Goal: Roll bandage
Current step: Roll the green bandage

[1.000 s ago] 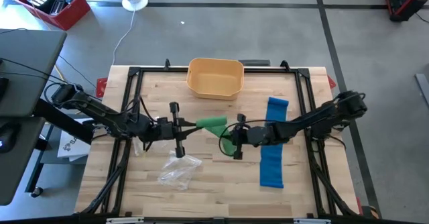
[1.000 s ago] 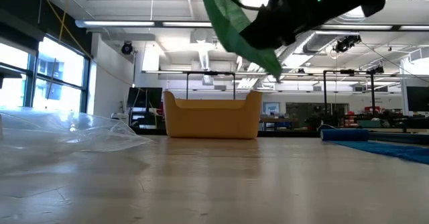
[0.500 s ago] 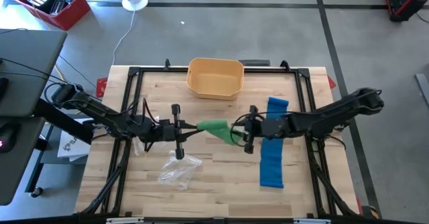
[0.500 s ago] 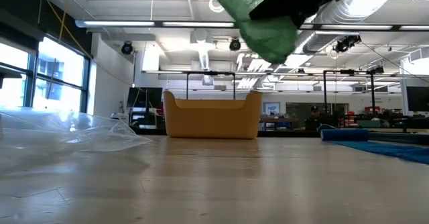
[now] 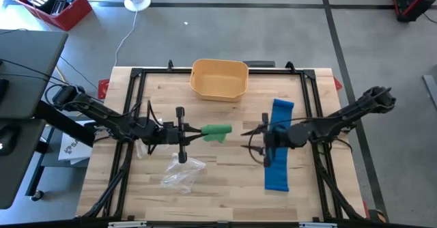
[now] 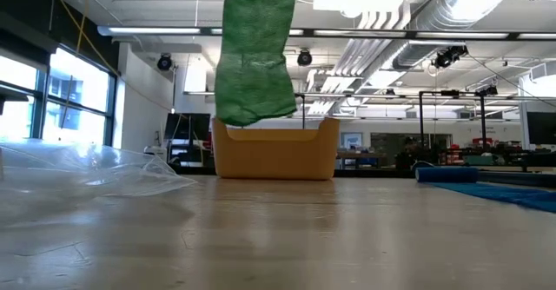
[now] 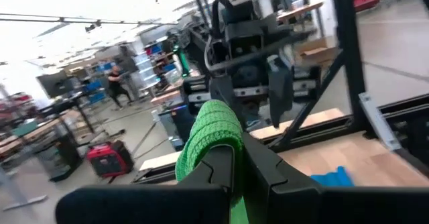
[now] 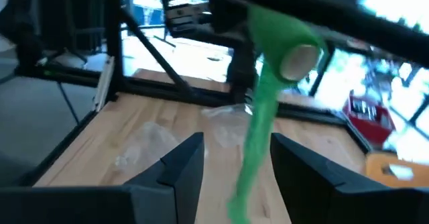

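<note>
Wooden-slat worktop (image 5: 205, 187) carries both arms mid-centre: left tool (image 5: 198, 131) clamped on green woven bandage roll (image 5: 217, 130), tail hanging; right tool (image 5: 254, 138) apart, just beside, facing the roll's free end.

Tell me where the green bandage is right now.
In the high view the green bandage hangs above the table's middle, shut in the left pincer, with the open right pincer apart from it on its other side and the yellow bin beyond.
</note>
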### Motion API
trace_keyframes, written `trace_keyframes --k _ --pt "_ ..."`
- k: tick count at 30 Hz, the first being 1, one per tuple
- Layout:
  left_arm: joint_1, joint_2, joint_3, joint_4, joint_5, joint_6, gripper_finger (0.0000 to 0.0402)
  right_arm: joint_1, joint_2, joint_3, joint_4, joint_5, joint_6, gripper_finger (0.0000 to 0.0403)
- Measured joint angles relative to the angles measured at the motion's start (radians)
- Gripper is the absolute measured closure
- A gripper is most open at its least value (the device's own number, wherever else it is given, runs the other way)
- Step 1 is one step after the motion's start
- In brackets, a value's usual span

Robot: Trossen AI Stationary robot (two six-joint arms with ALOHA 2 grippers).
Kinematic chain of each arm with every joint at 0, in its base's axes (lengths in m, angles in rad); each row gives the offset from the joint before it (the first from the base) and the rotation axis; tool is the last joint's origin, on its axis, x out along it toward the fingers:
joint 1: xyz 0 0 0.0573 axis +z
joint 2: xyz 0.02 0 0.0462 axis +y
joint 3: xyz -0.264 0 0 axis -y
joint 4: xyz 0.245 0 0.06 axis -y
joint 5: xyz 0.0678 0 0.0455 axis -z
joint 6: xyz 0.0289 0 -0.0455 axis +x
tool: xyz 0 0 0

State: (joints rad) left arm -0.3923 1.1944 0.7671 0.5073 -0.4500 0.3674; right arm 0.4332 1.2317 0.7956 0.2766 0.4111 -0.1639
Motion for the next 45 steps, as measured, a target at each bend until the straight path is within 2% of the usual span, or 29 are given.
trace_keyframes --k 4,7,11,15,21,24,26,30,32,38,45 --pt "-0.01 0.022 0.0 0.008 0.002 0.0 0.0396 0.006 0.077 0.0 0.106 -0.027 -0.045 0.0238" --pt "-0.015 0.042 0.0 0.015 -0.007 0.001 0.0396 -0.002 0.098 -0.001 0.114 -0.059 -0.044 0.0238" --pt "-0.009 0.051 0.0 0.011 -0.007 -0.016 0.0396 0.019 0.022 -0.001 0.05 -0.026 -0.036 0.0238" --pt "0.036 0.051 -0.013 -0.01 0.069 -0.011 0.0396 0.066 -0.093 -0.001 -0.054 -0.016 -0.017 0.0238" --pt "0.119 0.051 -0.164 0.291 0.158 -0.052 0.0396 0.119 -0.18 -0.022 -0.153 -0.014 0.002 0.0238" --pt "0.14 0.052 -0.251 0.449 0.156 -0.076 0.0396 0.117 -0.178 -0.107 -0.066 -0.025 0.043 0.0238" --pt "0.149 0.051 -0.294 0.514 0.153 -0.109 0.0396 0.106 -0.161 -0.185 0.071 -0.027 0.085 0.0238" --pt "0.151 0.051 -0.33 0.543 0.153 -0.157 0.0396 0.087 -0.116 -0.327 0.394 -0.027 0.096 0.0238" --pt "0.151 0.051 -0.329 0.543 0.153 -0.161 0.0396 0.067 -0.098 -0.369 0.486 -0.031 0.108 0.0238" --pt "0.155 0.051 -0.322 0.546 0.153 -0.125 0.0396 0.018 -0.084 -0.375 0.465 -0.067 0.133 0.0238" --pt "0.156 0.051 -0.322 0.539 0.152 -0.155 0.0396 -0.014 -0.084 -0.372 0.534 -0.063 0.165 0.0238"
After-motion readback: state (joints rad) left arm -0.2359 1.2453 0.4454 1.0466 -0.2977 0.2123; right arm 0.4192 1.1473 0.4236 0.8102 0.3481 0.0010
